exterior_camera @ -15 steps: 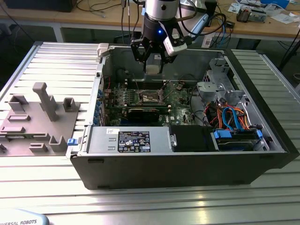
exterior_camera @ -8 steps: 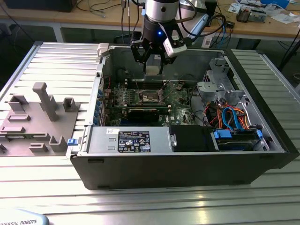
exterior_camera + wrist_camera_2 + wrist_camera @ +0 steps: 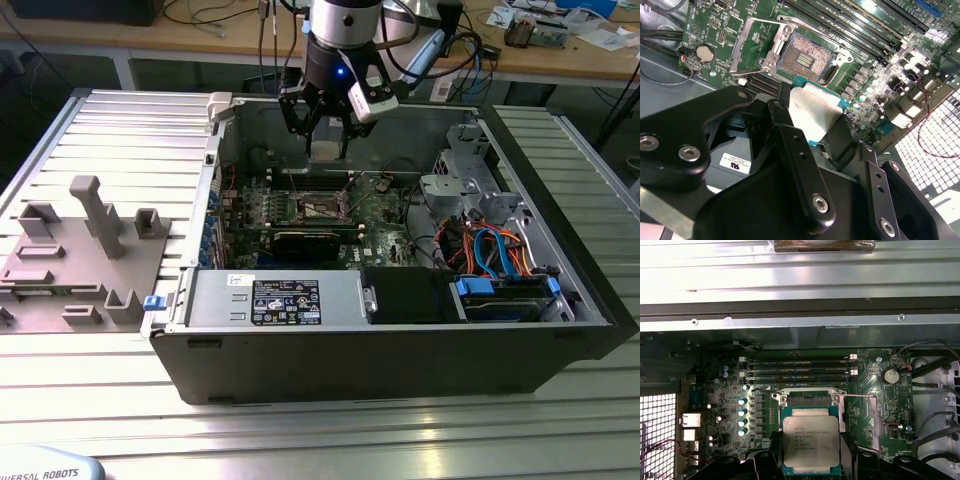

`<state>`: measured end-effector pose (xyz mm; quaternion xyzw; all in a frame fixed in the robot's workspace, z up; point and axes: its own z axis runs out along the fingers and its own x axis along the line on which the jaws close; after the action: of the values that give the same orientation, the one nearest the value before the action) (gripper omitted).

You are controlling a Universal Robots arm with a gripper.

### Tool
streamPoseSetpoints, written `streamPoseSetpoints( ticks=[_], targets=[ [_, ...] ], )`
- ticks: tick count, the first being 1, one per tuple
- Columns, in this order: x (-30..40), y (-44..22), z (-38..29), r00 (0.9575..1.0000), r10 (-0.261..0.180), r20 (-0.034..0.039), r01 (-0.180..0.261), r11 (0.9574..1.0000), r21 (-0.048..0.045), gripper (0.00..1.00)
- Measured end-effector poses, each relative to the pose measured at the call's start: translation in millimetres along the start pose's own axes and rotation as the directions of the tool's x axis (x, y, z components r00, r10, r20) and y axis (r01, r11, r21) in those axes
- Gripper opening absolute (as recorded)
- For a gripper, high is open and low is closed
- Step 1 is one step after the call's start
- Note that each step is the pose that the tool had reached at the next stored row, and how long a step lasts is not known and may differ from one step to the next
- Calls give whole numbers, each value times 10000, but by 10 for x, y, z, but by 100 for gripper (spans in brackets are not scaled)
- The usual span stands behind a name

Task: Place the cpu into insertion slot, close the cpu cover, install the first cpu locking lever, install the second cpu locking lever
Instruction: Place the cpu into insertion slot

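Silver cpu (image 3: 811,444) clamped in the tool (image 3: 326,142), held above the open slot (image 3: 805,59).
In the exterior view, a grey fixture (image 3: 80,250) lay on the slatted surface (image 3: 120,120) at the left. To its right stood the open case (image 3: 400,350), where the tool hung over the green board (image 3: 385,215), its fingers (image 3: 771,460) closed on the cpu's edges. The cpu hung clear of the slot, and the cover (image 3: 779,42) stood raised beside it.

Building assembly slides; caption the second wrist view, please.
The gripper holds the cpu above the green board, close to the bare insertion slot, with the cpu cover swung open.
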<state>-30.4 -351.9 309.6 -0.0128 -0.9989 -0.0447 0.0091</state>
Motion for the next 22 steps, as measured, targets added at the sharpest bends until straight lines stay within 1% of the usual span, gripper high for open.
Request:
streamPoseSetpoints(
  ticks=[10, 13, 18, 22],
  targets=[
    [3, -1, 10, 10000, 24, 2, -24, 10000, 1, 54],
    [3, -1, 11, 9999, 153, 13, -153, 9999, -2, 54],
    [3, -1, 15, 9988, 498, 44, -498, 9988, -9, 54],
    [3, -1, 17, 9981, 607, 54, -607, 9982, -13, 54]
  ],
)
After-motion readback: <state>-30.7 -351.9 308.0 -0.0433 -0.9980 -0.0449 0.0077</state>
